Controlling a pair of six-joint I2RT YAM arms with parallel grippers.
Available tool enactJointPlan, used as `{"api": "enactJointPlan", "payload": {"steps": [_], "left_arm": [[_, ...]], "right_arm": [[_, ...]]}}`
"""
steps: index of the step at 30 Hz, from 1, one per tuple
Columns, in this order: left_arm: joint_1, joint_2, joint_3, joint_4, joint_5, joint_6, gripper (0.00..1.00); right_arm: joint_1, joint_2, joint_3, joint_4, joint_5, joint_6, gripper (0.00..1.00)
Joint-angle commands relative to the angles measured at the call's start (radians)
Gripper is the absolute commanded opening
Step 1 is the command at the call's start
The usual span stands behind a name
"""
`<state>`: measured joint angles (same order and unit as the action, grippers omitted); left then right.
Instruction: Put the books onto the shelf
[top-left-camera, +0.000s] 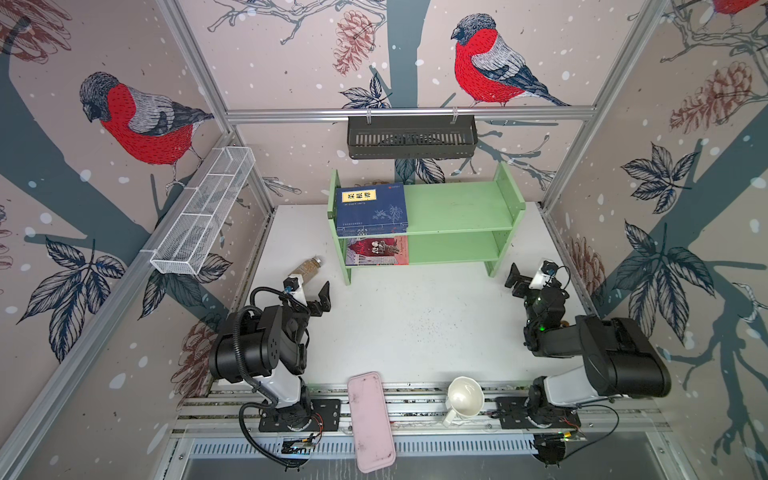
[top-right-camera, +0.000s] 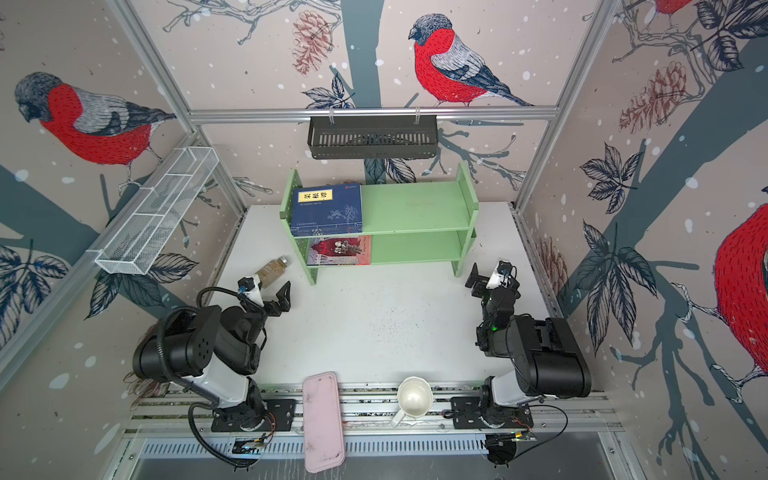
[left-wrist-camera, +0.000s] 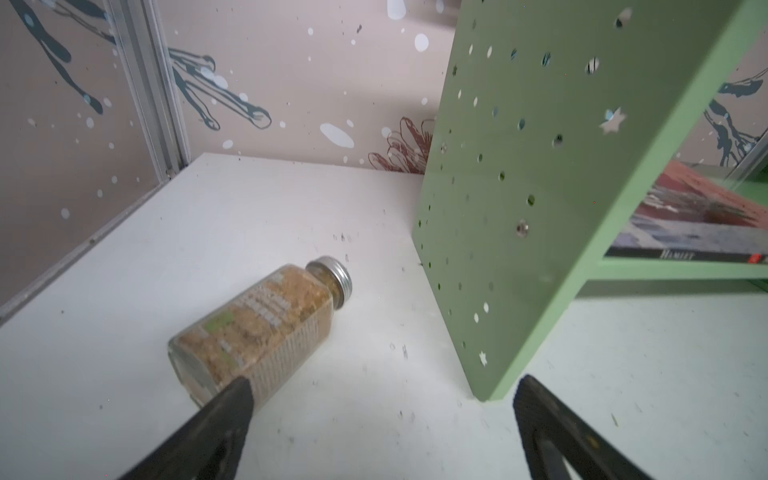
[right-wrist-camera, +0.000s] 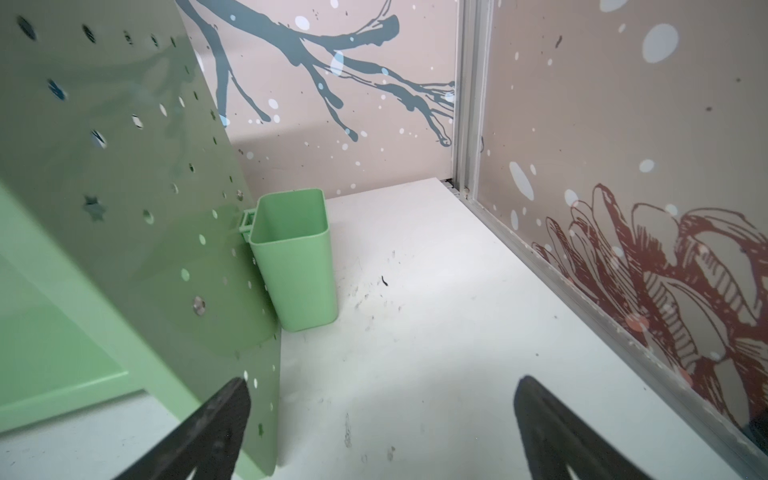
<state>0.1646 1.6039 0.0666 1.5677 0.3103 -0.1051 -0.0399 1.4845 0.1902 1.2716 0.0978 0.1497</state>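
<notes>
Two tiers of the shelf (top-left-camera: 457, 208) hold the books: the navy stack (top-left-camera: 371, 209) lies flat at the upper tier's left end, the red-and-grey book (top-left-camera: 377, 251) below it. Your left gripper (left-wrist-camera: 382, 386) and right gripper (right-wrist-camera: 384, 384) stand wide and empty; the job looks done, so draw back without nudging the shelf or the spice jar (left-wrist-camera: 266, 328)

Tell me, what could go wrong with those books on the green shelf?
The navy books seem to jut slightly past the front edge of the shelf, so a bump might tip them off. The jar lies on its side beside the open left end effector; a careless move could send it rolling.
</notes>
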Motion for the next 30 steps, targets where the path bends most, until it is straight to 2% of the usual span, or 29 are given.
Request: {"api": "enactJointPlan", "payload": {"steps": [1, 4, 8, 30], "left_arm": [[-0.013, -0.016, 0.027, 0.047, -0.047, 0.019, 0.98], [-0.026, -0.028, 0.065, -0.04, -0.055, 0.034, 0.98], [-0.048, -0.039, 0.105, -0.127, -0.084, 0.053, 0.97], [-0.052, -0.041, 0.107, -0.133, -0.091, 0.056, 0.98]], "right_arm": [[0.008, 0.006, 0.014, -0.031, -0.008, -0.026, 1.0], [0.046, 0.012, 0.034, -0.06, 0.064, -0.048, 1.0], [0.069, 0.016, 0.043, -0.071, 0.103, -0.063, 1.0], [0.069, 0.018, 0.046, -0.076, 0.1, -0.062, 1.0]]}}
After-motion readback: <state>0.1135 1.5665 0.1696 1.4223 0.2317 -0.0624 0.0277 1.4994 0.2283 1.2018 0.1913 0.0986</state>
